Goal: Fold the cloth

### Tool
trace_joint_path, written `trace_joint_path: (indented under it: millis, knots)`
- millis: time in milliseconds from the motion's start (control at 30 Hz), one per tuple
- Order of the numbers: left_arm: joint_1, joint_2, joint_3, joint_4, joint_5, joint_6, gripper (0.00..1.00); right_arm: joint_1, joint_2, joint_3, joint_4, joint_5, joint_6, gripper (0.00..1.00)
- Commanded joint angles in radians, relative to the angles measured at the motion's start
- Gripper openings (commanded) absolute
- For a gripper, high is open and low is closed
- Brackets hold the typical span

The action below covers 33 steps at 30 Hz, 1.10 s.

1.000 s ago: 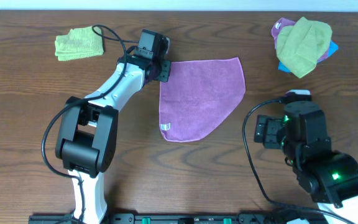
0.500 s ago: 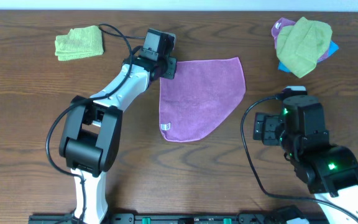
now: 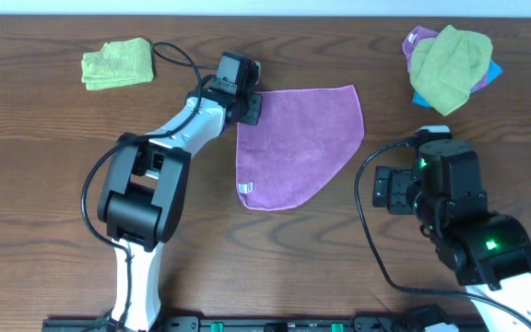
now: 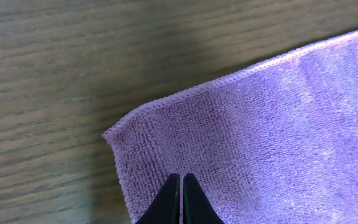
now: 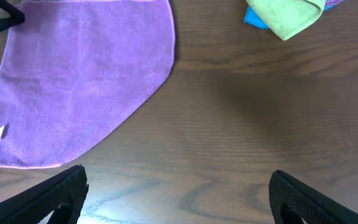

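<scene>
The purple cloth (image 3: pixel 295 140) lies spread flat in the middle of the table (image 3: pixel 35 166), with a small white label (image 3: pixel 245 188) at its near left corner. My left gripper (image 4: pixel 180 186) is over the far left corner. Its fingers are pressed together just inside the hem, and I see no fold of fabric raised between them, so I judge it shut on nothing. My right gripper (image 5: pixel 179 199) hangs well apart from the cloth on the right with its fingers spread wide. The fabric looks like soft, light terry: limp, with a nap that should grip well, nothing fragile about it. It will sag and drag rather than hold a shape, so I would take it at the corners by the stitched hem — the far left one for me, the far right one for the other hand. No bin or box shows anywhere. A folded green cloth (image 3: pixel 116 64) lies at the far left, and a loose heap of cloths (image 3: pixel 450 57), green on top, lies at the far right.
</scene>
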Motion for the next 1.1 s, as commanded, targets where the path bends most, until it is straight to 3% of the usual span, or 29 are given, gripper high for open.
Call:
trace_joint_path:
  millis: [0, 267, 667, 1067]
  knots:
    - [0.005, 0.031, 0.027, 0.001, -0.028, 0.019, 0.06, -0.008, 0.000, -0.003, 0.002, -0.022, -0.012, 0.94]
    - [0.014, 0.069, 0.027, 0.031, -0.039, 0.026, 0.06, -0.008, 0.002, -0.003, 0.001, -0.033, -0.020, 0.95]
    - [0.076, 0.079, 0.027, 0.048, -0.171, 0.079, 0.06, -0.008, 0.114, -0.003, -0.005, -0.064, -0.064, 0.95]
    - [0.113, 0.079, 0.027, 0.054, -0.183, 0.106, 0.05, -0.074, 0.365, -0.003, 0.184, -0.206, -0.191, 0.96]
